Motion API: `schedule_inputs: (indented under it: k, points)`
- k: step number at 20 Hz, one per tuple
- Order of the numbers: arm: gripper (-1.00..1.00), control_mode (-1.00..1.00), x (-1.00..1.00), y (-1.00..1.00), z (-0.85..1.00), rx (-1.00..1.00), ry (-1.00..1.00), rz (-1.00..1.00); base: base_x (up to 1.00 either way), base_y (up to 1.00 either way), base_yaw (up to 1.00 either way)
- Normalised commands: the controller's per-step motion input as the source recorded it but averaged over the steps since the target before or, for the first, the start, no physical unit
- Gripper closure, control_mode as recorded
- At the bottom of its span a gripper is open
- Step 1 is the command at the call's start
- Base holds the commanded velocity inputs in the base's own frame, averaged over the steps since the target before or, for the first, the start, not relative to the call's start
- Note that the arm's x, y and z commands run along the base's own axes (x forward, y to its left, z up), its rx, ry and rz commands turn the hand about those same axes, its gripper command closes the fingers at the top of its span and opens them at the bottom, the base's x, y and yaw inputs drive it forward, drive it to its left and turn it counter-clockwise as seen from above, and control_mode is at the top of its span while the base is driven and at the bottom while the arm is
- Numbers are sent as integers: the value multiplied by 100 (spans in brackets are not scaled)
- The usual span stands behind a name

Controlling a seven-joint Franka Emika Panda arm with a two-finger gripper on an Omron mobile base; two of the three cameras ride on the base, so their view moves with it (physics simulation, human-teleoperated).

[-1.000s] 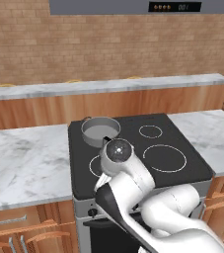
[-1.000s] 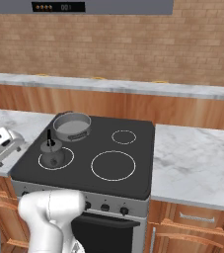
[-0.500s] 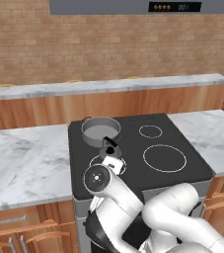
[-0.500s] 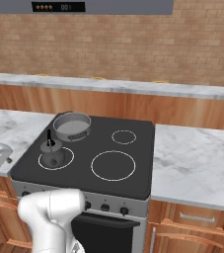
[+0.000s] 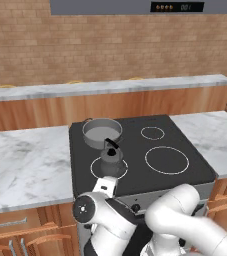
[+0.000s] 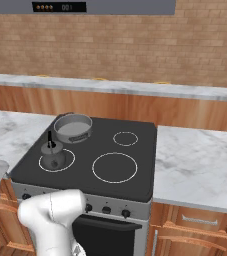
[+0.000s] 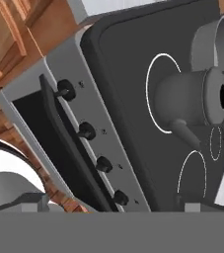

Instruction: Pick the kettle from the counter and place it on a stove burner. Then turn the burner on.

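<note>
The two-finger gripper [image 5: 106,186] sits low at the front edge of the black glass cooktop [image 5: 185,150], ahead of the stove's control panel. Its jaws stand wide apart and hold nothing. In the hand view the gripper's dark finger tips [image 7: 32,200] rise at the bottom, and beyond them lies the silver front panel [image 7: 59,123] of the stove with a row of four black round knobs [image 7: 86,130]. Below the panel runs the dark oven door [image 7: 44,133].

The small squat dark-grey metal kettle [image 5: 111,157] with black arched handle stands upright on the cooktop, inside the mid-sized thin white ring burner marking [image 5: 96,170] at the front left. The same kettle [image 6: 52,156] shows in the right base view on the same ring [image 6: 69,159]. In the hand view the kettle [image 7: 187,101] presents its short spout and black lid knob. The kettle is free of the gripper.

Just behind the kettle stands a wider straight-sided grey pot [image 5: 102,132] on the rear left of the cooktop. The largest white ring [image 5: 167,160] marks the front right, and the smallest white ring [image 5: 152,133] marks the rear right.

The broad white marble worktop [image 5: 25,165] with grey veins flanks the stove on both sides, above wooden drawer fronts [image 5: 10,225] with silver bar handles. A long thin grey marble ledge [image 5: 105,87] runs behind, below a brick wall [image 5: 110,45].
</note>
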Motion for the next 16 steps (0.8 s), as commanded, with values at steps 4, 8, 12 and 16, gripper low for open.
schedule_inputs:
  k: [4,8,12,16]
  points:
    - [-100,-100,0,11,-38,-28,17,9,0,0,0]
    - [-100,-100,0,10,-45,-26,5,11,0,0,0]
    - [-100,-100,0,19,-47,-16,0,7,0,0,0]
    - [-100,-100,0,23,-38,-12,0,5,0,0,0]
